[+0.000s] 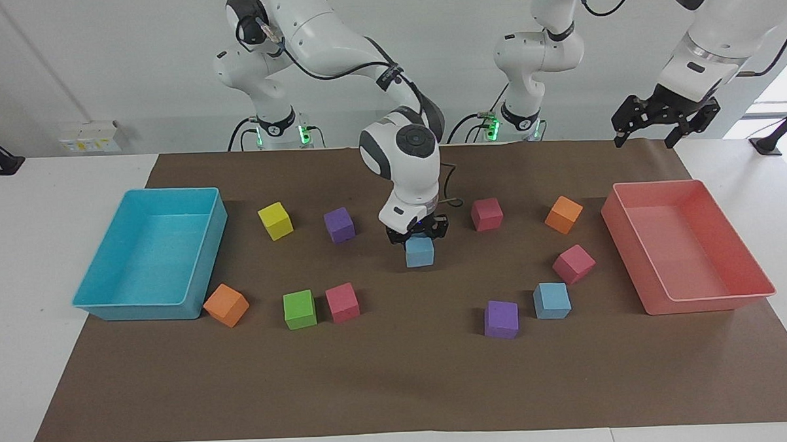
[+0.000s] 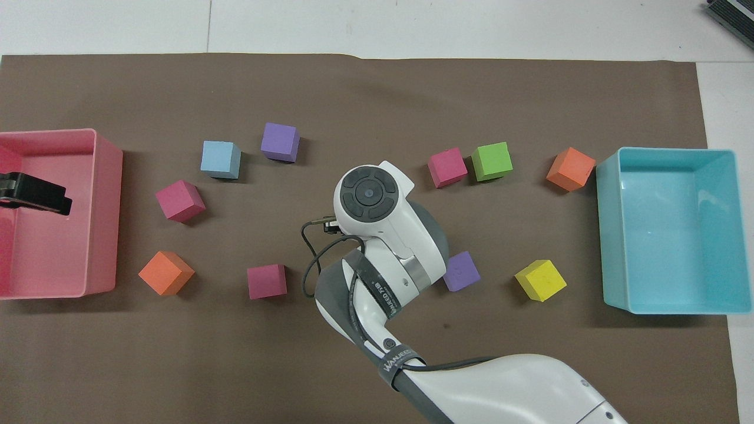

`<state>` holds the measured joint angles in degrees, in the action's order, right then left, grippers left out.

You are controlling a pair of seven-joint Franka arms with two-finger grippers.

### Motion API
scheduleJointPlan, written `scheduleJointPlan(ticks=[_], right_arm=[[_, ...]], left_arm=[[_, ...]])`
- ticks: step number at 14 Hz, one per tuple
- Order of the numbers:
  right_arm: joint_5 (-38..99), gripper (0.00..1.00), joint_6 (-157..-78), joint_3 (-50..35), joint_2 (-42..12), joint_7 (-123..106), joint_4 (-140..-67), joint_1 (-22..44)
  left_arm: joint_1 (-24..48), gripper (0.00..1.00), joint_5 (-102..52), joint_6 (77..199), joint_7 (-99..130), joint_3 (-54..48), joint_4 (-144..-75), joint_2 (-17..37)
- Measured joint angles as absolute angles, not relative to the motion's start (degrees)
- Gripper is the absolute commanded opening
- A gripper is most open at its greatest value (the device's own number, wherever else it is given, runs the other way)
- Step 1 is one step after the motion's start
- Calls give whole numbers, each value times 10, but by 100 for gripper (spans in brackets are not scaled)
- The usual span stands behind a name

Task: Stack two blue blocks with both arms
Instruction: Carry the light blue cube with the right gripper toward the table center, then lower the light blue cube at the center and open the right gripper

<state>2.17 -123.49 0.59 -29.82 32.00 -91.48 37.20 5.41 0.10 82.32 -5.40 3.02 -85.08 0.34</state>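
Right arm (image 1: 335, 46) mid-carry at frame centre: right gripper (image 1: 419, 234) clamped on one blue block (image 1: 419, 252). Left gripper (image 1: 665, 116), jaws apart, waits upper right. Other blue block (image 1: 552, 300) rests lower right. Next, likely: lower the held one onto the mat.

A turquoise tray (image 1: 108, 303) sits at the right arm's end of the brown mat (image 1: 399, 391), a pink tray (image 1: 710, 301) at the left arm's end. Between them lie scattered cubes (none touching): yellow (image 1: 275, 220), green (image 1: 299, 309), two orange (image 1: 226, 305) (image 1: 563, 214), two purple (image 1: 339, 224) (image 1: 501, 319), three magenta (image 1: 342, 302) (image 1: 487, 214) (image 1: 573, 264).
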Motion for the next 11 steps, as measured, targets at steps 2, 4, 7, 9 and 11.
scheduleJointPlan(ticks=[2, 4, 7, 9, 11], right_arm=[[22, 0, -1245, 6, -306, 323, -915, 374], [22, 0, -1245, 8, -310, 338, -918, 374], [22, 0, -1245, 8, -311, 360, -926, 374], [22, 0, -1245, 8, -311, 362, -931, 374], [5, 0, -1245, 8, -311, 360, -937, 374]], left_arm=[[54, 100, 1, 823, -54, 30, -851, 3], [54, 100, 1, 823, -54, 30, -851, 3], [54, 100, 1, 823, -54, 30, -851, 3], [54, 100, 1, 823, -54, 30, -851, 3], [54, 100, 1, 823, -54, 30, -851, 3]])
